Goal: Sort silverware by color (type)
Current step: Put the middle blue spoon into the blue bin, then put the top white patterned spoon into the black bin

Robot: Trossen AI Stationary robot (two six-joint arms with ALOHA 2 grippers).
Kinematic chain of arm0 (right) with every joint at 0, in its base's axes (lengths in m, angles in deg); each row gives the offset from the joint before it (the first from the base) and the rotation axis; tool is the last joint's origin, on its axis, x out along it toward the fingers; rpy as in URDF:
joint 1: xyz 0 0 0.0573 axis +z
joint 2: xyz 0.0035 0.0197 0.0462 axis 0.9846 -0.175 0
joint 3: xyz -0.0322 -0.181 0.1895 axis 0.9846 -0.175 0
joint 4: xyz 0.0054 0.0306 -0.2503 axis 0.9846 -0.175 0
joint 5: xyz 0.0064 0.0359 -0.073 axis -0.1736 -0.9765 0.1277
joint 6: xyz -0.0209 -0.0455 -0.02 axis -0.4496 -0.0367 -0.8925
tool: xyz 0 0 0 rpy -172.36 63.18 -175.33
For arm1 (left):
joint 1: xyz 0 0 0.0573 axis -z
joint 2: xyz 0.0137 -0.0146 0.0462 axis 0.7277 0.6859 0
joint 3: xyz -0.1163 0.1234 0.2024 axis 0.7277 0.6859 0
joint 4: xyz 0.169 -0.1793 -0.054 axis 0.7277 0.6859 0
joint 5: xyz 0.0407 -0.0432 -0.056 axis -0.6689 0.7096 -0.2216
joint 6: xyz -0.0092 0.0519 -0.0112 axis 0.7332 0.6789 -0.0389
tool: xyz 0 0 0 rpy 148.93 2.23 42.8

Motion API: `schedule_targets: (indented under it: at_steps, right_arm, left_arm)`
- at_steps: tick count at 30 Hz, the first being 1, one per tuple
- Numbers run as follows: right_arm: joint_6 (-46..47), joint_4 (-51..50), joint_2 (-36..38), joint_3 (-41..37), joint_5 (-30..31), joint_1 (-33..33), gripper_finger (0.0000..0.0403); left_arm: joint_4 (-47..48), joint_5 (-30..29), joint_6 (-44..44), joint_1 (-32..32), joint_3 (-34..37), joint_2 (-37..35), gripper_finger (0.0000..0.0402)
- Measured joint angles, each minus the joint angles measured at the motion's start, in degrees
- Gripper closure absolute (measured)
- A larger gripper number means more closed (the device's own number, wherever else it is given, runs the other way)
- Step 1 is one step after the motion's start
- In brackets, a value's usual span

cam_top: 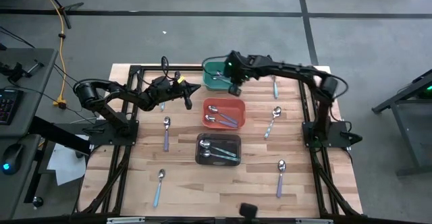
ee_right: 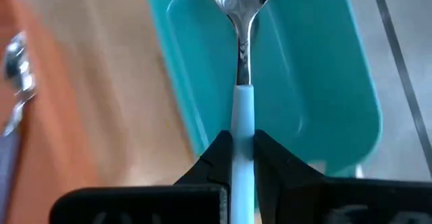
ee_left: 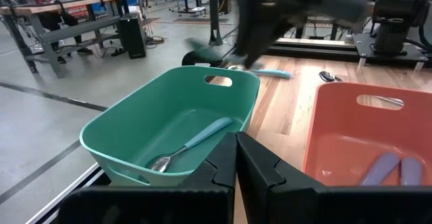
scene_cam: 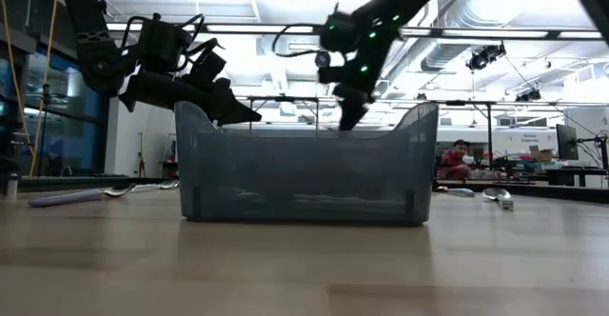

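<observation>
right claw (ee_right: 241,158) pinching light-blue spoon (ee_right: 241,82), above green bin (ee_right: 324,82)

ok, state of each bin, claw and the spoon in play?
green bin: holds one teal-handled spoon
red bin: holds spoons
black bin: holds spoons
right claw: shut on a light blue spoon, over the green bin
left claw: shut, empty, beside the green bin

A lab or workshop: exposed ceiling ducts (scene_cam: 495,16), concrete floor (cam_top: 202,35), distant workbenches (ee_left: 61,15).
</observation>
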Motion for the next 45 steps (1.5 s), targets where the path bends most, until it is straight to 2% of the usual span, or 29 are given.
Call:
schedule_targets:
  at_steps: [7, 16, 21, 30, 32, 35, 37, 40, 45]
  right_arm:
    - [-4.39, -0.67, -9.72, 10.28, -3.97, -2.72, 0.0391]
    - [-6.55, -1.03, -15.69, 12.39, -7.18, -5.55, 0.0391]
    - [-6.53, -0.43, -16.16, 12.39, -7.37, -6.16, 0.0383]
    - [-7.9, -0.16, -16.04, 12.39, -7.78, -6.46, 0.031]
    - [-8.82, -0.1, -15.52, 12.39, -7.77, -6.67, 0.0309]
    - [-10.74, 0.18, -13.85, 12.32, -8.08, -6.78, 0.033]
    - [-11.5, 2.3, -12.21, 11.11, -9.59, -6.84, 0.0356]
    - [-11.63, 8.17, -8.78, 6.89, -15.36, -7.45, 0.0395]
    - [-10.36, 24.07, -1.29, -6.93, -18.47, -7.56, 0.0395]
  left_arm:
    - [0.0, 0.0, -0.02, 0.0, 0.0, 0.0, 0.0401]
    - [0.0, 0.0, -0.02, 0.0, 0.0, 0.0, 0.0401]
    - [-0.02, 0.0, -0.02, 0.0, 0.0, 0.0, 0.0401]
    - [-0.02, 0.0, -0.04, 0.0, 0.0, 0.0, 0.0401]
    - [-0.02, -0.02, -0.04, 0.0, 0.0, 0.0, 0.0401]
    - [-0.02, -0.02, -0.04, 0.0, 0.0, 0.0, 0.0401]
    - [-0.02, -0.02, -0.04, 0.0, 0.0, 0.0, 0.0401]
    - [-0.02, -0.02, -0.04, 0.0, 0.0, 0.0, 0.0401]
    - [-0.02, -0.02, -0.04, 0.0, 0.0, 0.0, 0.0401]
